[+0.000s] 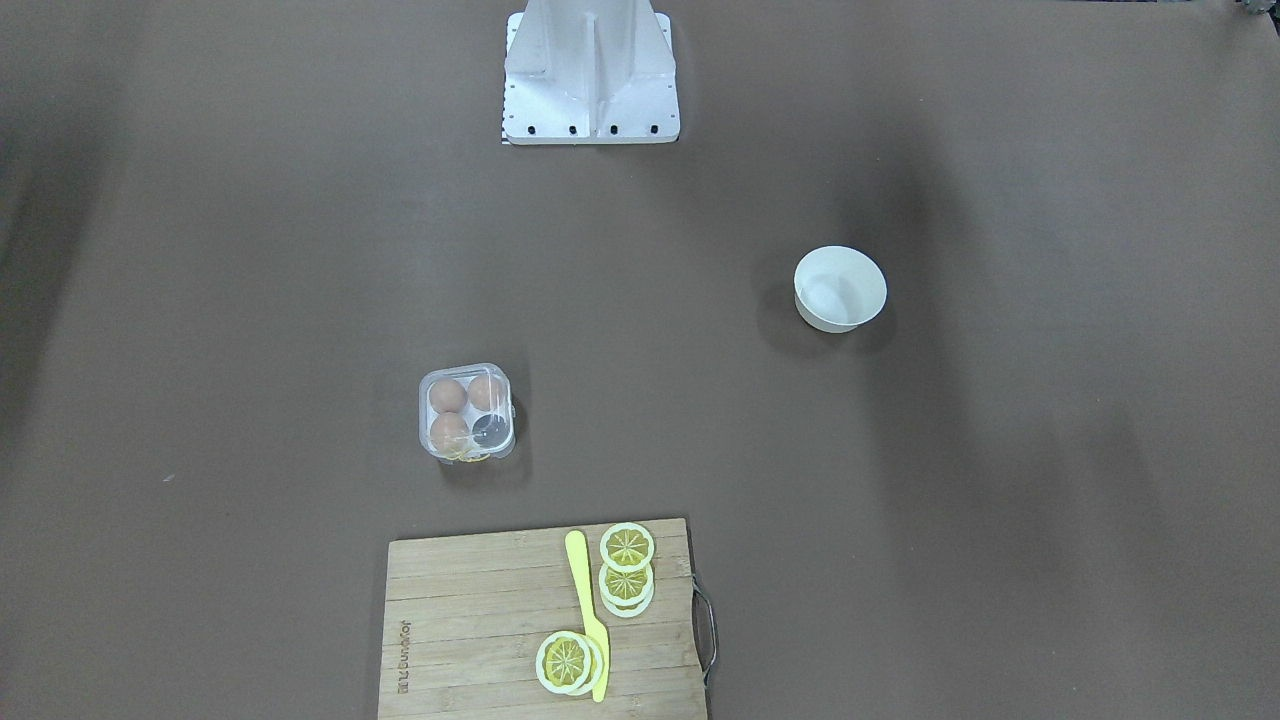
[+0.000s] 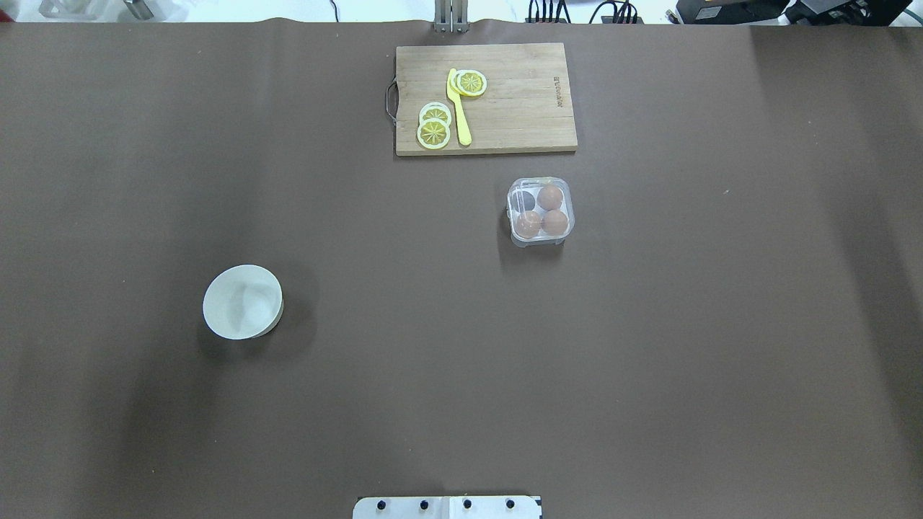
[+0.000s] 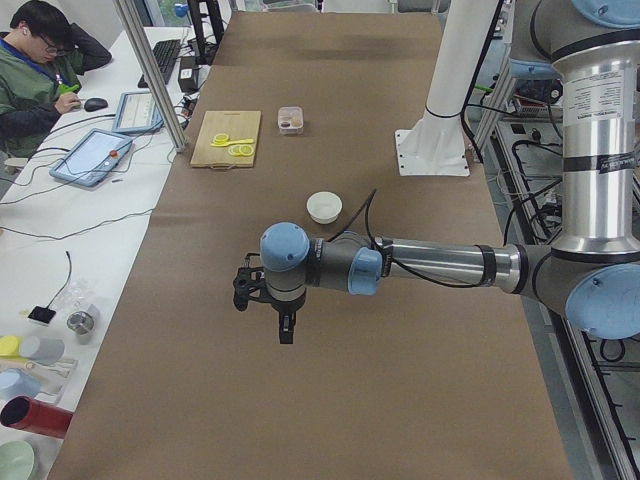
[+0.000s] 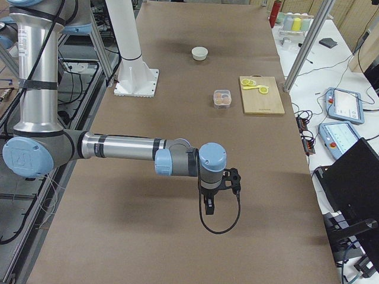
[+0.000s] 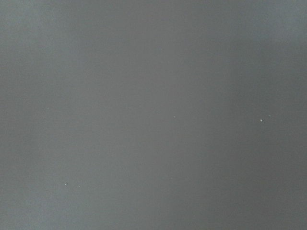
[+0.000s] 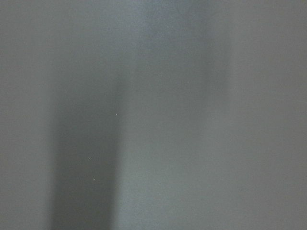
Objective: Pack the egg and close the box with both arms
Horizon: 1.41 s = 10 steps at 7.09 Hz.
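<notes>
My left claw (image 3: 284, 330) hangs fingers-down over the brown desk (image 2: 433, 324) near my left end of it, on the outstretched left arm (image 3: 450, 265). It shows only in the side view, so I cannot tell whether its fingers are apart or together. My right claw (image 4: 208, 204) hangs the same way at the opposite end on the right arm (image 4: 118, 146), and I cannot tell its state either. Both wrist cameras give only blurred grey. Well away from both claws, the box (image 2: 541, 211) sits on the desk just in front of the wooden cutting board (image 2: 519, 108). It holds three eggs (image 2: 554, 221), and the cell on the far side, towards my left, is bare. The clear lid looks to be down over the tray, though I cannot tell if it is latched. Lemon slices (image 2: 433, 133) and a yellow knife (image 2: 458, 108) lie on the board. A white bowl (image 2: 242, 301) stands well apart on my left half, and the white stand (image 1: 592, 80) rises at my base.
</notes>
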Tool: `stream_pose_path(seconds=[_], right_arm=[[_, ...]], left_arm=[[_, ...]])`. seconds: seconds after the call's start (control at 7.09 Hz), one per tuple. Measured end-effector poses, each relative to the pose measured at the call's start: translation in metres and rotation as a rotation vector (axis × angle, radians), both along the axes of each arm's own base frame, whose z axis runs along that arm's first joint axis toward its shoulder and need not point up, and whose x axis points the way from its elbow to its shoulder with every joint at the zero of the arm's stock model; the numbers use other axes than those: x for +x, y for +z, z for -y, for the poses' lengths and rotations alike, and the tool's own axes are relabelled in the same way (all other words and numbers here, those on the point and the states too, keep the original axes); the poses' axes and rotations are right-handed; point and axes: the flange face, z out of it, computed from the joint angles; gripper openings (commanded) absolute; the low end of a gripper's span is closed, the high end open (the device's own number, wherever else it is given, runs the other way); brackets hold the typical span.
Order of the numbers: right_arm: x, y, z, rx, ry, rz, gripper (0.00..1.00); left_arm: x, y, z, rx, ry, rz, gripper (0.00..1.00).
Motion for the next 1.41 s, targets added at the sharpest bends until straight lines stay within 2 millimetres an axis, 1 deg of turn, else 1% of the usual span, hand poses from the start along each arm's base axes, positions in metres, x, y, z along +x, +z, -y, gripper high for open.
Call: stream_pose_path(seconds=[0.28,0.71,1.41], right_arm=[[-0.0014,-0.0045,0.0008,0.003,0.007,0.013,1.0],[-0.0032,-0.0027,-0.002,-0.001,0.005,0.015,1.0],[-0.005,-0.0076,0.0018,0.011,0.0,0.016,1.0]], left_arm=[[0.0002,-0.0018,-0.0002,0.005,0.001,-0.005,0.99],[-0.0002,-0.0014,0.0003,0.003,-0.004,0.0,0.99],[-0.0002,-0.0012,-0.0003,0.0,-0.005,0.002,0.99]])
